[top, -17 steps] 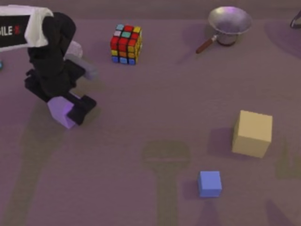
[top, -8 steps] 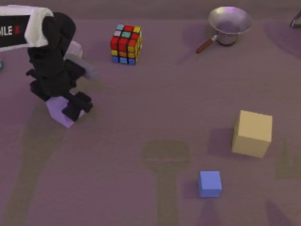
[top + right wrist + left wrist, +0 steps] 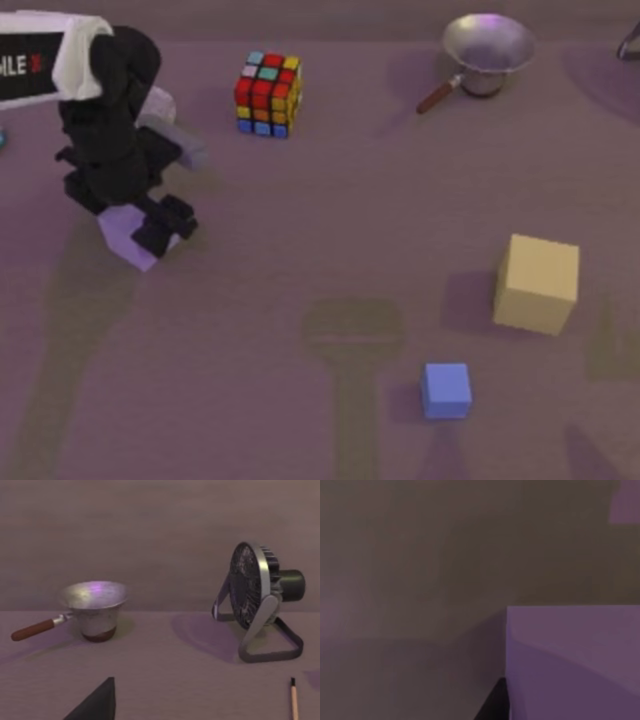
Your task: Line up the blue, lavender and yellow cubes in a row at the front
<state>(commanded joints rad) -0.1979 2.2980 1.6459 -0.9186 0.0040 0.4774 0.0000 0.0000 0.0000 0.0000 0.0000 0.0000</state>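
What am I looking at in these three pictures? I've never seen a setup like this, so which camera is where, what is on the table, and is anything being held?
This is a rendered simulation of two AgileX arms at a table. The top view looks straight down; the other two come from cameras on each arm's wrist.

In the top view, the left gripper sits down over the lavender cube at the table's left, its dark fingers either side of it. That cube shows close up in the lower right corner of the left wrist view. The yellow cube and blue cube lie apart at the right, untouched.

A puzzle cube and a small metal pan sit at the back. The right wrist view shows that pan, a fan and a pencil; the right arm is parked.
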